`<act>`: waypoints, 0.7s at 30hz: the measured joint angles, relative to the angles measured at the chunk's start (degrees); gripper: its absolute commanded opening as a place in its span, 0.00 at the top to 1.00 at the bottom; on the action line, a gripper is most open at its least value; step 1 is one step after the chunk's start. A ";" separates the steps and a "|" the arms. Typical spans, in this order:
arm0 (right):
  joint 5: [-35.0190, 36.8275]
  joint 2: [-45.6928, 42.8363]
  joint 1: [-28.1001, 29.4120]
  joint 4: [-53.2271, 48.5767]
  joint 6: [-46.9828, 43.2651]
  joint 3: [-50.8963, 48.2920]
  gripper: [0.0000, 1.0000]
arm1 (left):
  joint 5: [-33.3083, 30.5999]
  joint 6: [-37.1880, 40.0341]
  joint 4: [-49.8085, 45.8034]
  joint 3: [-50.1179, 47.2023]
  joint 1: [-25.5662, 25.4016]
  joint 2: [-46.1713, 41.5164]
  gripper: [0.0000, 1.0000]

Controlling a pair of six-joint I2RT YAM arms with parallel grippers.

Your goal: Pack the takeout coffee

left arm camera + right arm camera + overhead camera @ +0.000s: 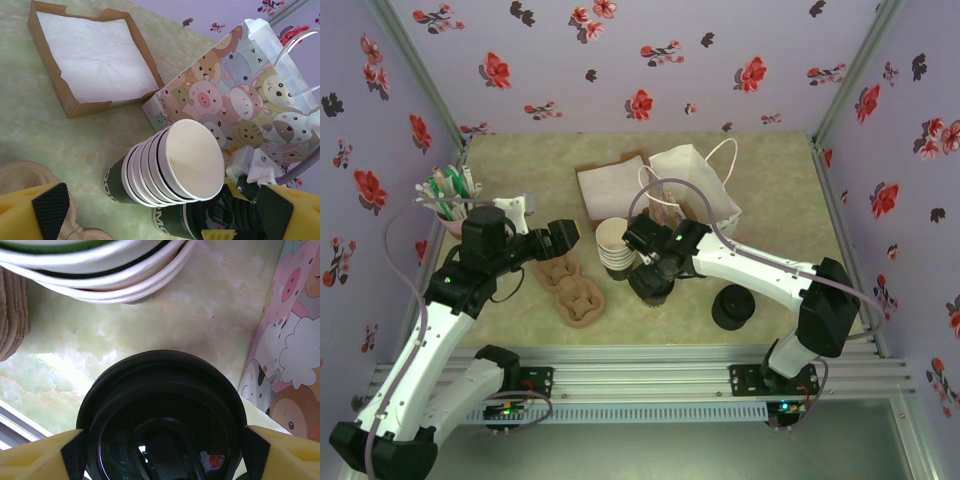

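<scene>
Far left: straw holder (448, 195). Left claw (563, 236) wide open, empty, above pile of pulp carriers (572, 288). One napkin box (610, 183) behind. One cup stack (615, 243) crowds just left of one coffee (160, 385), centre table. Coffee upright, lid up, axis vertical. Right claw (165, 455) grips lid sides. One bag (698, 185) close behind-right. One lid pile (732, 307) right.

text check | you can read no whole word | stack of cups (170, 170): white letters on the bottom cup's dark side, cut off, maybe "DO" | takeout coffee (171, 226): white letters on its dark side, partly hidden, maybe "MC"
</scene>
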 measured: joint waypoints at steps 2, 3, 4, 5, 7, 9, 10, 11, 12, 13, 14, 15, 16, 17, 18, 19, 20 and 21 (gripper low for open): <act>0.00 0.00 0.00 0.00 0.00 0.00 0.20 | -0.02 0.00 0.00 0.00 0.00 0.00 0.01; 0.00 0.00 0.00 0.00 0.00 0.00 0.20 | -0.02 0.00 0.02 0.00 0.00 0.00 0.01; 0.00 0.00 0.00 0.00 0.00 0.00 0.21 | -0.02 0.00 0.02 0.00 0.00 0.00 0.01; 0.00 0.00 0.00 0.00 0.00 0.00 0.21 | -0.02 0.00 0.02 0.00 0.00 0.00 0.01; 0.00 0.00 0.00 -0.02 0.00 0.00 0.20 | -0.02 0.00 0.02 0.00 0.00 0.00 0.01; 0.00 0.00 0.00 -0.02 0.00 0.00 0.20 | 0.00 0.00 0.02 0.00 0.00 0.00 0.01; 0.00 0.00 0.00 -0.02 0.00 0.00 0.20 | 0.00 0.00 0.02 0.00 0.00 0.00 0.01; 0.00 0.00 0.02 -0.02 0.00 0.00 0.20 | -0.02 0.00 0.02 0.00 0.00 0.00 0.01; 0.00 0.00 0.00 -0.02 0.00 0.00 0.19 | -0.02 0.00 0.02 0.00 0.00 0.00 0.01; 0.00 0.00 0.02 -0.04 0.00 0.00 0.19 | -0.02 0.00 0.02 0.00 0.00 0.00 0.01; 0.00 0.00 0.02 -0.02 0.00 0.00 0.19 | -0.02 0.00 0.02 0.00 0.00 0.00 0.01; 0.00 0.00 0.00 -0.02 0.00 0.00 0.19 | -0.02 0.00 0.02 0.00 0.00 0.00 0.01; 0.00 0.00 0.00 -0.02 0.00 0.00 0.19 | -0.02 0.00 0.00 0.00 0.00 0.00 0.01; 0.00 0.00 0.00 -0.02 0.00 0.00 0.19 | -0.02 0.00 0.02 0.00 0.00 0.00 0.01; 0.00 0.00 0.00 -0.04 0.00 0.00 0.19 | 0.00 0.00 0.02 0.00 0.00 0.00 0.01; 0.00 0.00 0.00 -0.02 0.00 0.00 0.19 | -0.02 0.00 0.02 0.00 0.00 0.00 0.01; 0.00 0.00 0.00 -0.02 0.00 0.00 0.19 | 0.00 0.00 0.02 0.00 0.00 0.00 0.01; -0.02 0.00 0.02 -0.02 0.00 0.00 0.20 | -0.02 0.00 0.02 0.00 0.00 0.00 0.01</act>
